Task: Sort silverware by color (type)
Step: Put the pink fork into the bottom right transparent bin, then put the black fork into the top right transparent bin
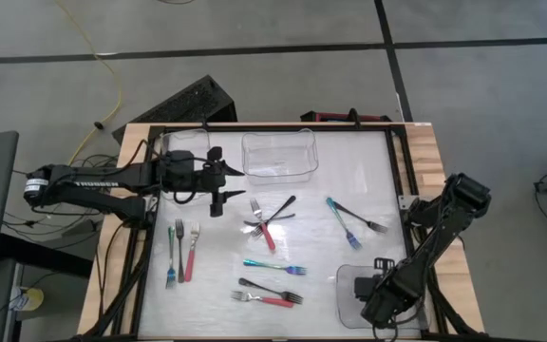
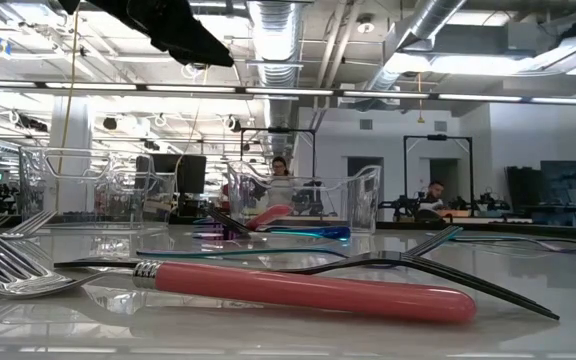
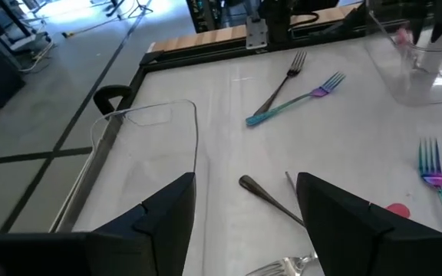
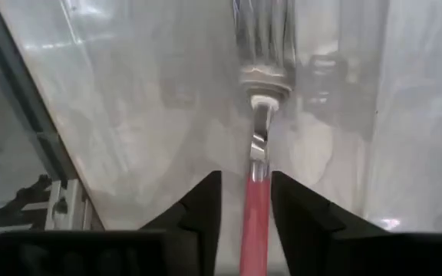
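Observation:
Forks with red, teal, blue and black handles lie flat on the white table: a teal (image 1: 172, 255), black and red row (image 1: 192, 252) at the left, a crossed heap (image 1: 269, 223) mid-table, a black and blue pair (image 1: 354, 220), and more near the front (image 1: 269, 294). My right gripper (image 1: 378, 294) points down into a clear tub (image 1: 348, 285) at the near right, open, with a red-handled fork (image 4: 255, 207) between its fingers (image 4: 245, 184). My left gripper (image 3: 244, 230) hovers open and holds nothing at the far left (image 1: 224, 185). My right gripper's fingers stand on either side of the red handle (image 4: 256, 195), just behind the fork's metal neck, coming from above. A gap shows on one side of the handle. Whether the other finger (image 4: 286, 203) still touches it, I cannot tell. The tines (image 4: 265, 38) point away, down into the tub.
A second clear tub (image 1: 278, 157) stands at the far middle, just right of my left gripper. A black frame (image 1: 397, 171) runs round the table top. In the low view a red fork (image 2: 308, 290) and a black fork (image 2: 448, 268) lie close to the camera.

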